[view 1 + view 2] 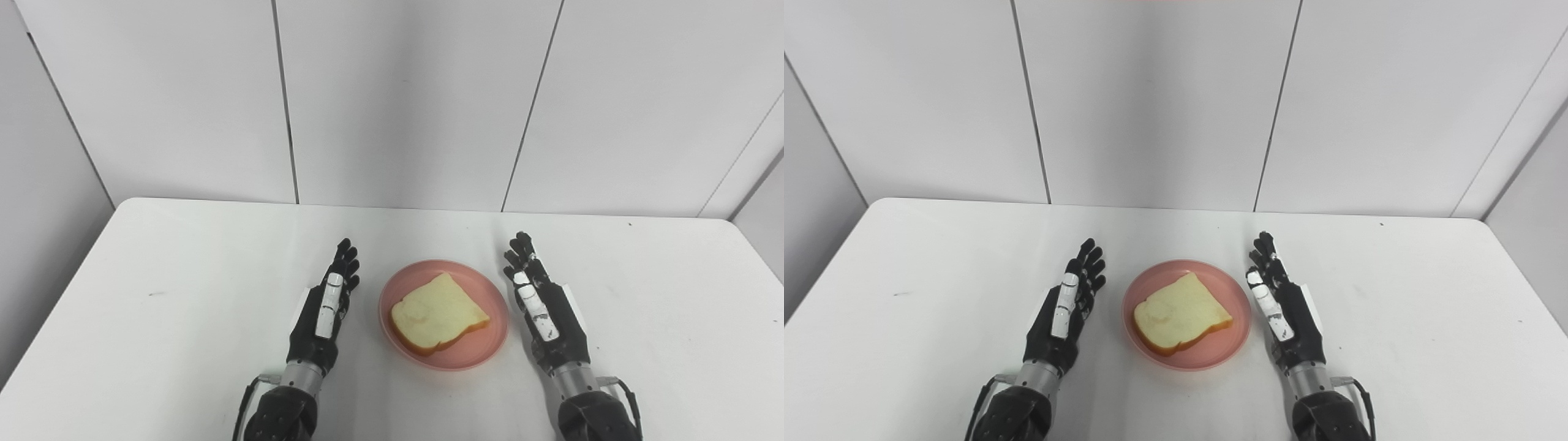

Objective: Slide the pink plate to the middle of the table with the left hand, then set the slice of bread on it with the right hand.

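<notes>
The left hand (324, 312) is black with a white strip along its thumb, made of hard, shiny parts. It lies on the white surface (153, 343), its fingers stretched forward and apart, released and grasping nothing. The surface is smooth and matte, with some small dark marks.

Just beside this hand, on its right side, is 1 pink plate (484, 343). The plate is round, with a low raised rim and a smooth, plastic-looking finish. It does not touch the hand. On the plate lies 1 slice of bread (438, 313), flat, almost square with one rounded top. Its face is pale cream and soft-looking, and a thin golden-brown crust runs along the near edges. The slice sits inside the rim and covers the middle of the plate.

On the other side of the plate is the right hand (542, 306), of the same black and white build. It is also stretched out and released, holding nothing, near the plate's rim but apart from it. The plate stands between the 2 hands.
</notes>
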Controlling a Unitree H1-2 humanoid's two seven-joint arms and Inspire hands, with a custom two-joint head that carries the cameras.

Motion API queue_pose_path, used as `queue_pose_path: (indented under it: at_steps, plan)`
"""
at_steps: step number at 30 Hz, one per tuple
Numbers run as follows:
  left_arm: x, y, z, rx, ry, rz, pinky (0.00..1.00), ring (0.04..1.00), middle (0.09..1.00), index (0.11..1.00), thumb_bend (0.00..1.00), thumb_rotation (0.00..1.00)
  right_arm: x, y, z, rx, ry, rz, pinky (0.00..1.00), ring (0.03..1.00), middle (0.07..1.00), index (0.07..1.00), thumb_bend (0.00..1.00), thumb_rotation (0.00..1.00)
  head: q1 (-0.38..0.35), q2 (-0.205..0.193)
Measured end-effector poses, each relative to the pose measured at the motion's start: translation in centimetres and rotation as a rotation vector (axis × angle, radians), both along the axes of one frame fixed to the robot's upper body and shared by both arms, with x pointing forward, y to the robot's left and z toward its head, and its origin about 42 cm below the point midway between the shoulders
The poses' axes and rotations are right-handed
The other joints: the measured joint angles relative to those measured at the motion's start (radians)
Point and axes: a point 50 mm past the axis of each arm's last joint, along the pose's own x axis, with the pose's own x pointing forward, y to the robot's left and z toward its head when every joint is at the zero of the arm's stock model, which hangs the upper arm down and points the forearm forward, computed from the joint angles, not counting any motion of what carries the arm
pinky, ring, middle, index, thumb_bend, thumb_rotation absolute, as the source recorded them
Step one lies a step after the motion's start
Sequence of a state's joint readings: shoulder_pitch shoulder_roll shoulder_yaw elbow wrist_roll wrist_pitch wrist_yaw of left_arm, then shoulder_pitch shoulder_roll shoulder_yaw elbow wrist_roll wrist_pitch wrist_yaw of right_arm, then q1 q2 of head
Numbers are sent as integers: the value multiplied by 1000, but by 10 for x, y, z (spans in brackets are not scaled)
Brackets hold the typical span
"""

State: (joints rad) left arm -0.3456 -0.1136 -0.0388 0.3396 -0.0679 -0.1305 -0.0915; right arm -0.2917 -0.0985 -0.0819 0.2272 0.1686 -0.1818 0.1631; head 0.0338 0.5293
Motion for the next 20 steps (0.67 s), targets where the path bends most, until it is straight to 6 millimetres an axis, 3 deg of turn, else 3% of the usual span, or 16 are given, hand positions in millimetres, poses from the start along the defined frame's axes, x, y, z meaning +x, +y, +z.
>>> queue_pose_path:
  at_steps: [6, 20]
  plan:
    - [0, 2, -1, -2, -2, 2, 1000, 1000, 1000, 1000, 672, 1000, 0, 2, -4, 5, 6, -36, 1000, 1000, 1000, 1000, 710, 859, 0, -6]
    - [0, -2, -3, -1, -8, 12, 1000, 1000, 1000, 1000, 650, 1000, 4, -10, -8, 86, 24, -99, 1000, 1000, 1000, 1000, 664, 821, 52, -6]
